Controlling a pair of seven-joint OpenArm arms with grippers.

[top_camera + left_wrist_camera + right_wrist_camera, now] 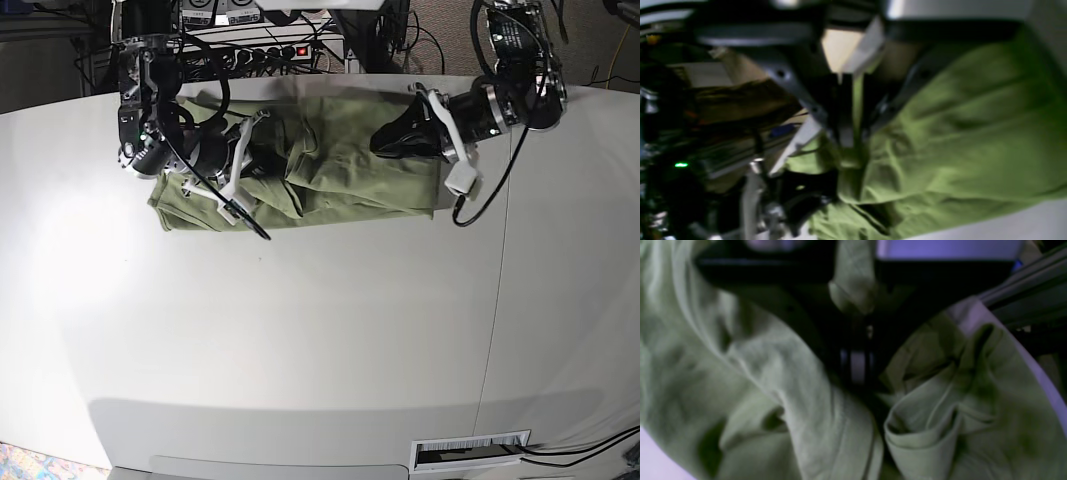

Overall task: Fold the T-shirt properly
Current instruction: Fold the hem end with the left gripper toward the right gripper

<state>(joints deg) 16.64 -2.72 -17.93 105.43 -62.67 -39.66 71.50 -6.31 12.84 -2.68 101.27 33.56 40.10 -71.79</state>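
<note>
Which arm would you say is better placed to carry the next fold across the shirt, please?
Probably the left. Its hand is above the T-shirt near the smoother half, where cloth lies flat. The right hand is shut on cloth, but buried in bunched, wrinkled folds.

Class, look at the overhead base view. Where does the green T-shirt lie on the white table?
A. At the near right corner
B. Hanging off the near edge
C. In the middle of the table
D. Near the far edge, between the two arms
D: the T-shirt lies bunched along the far edge of the table, with the right gripper and the left gripper at it.
</note>
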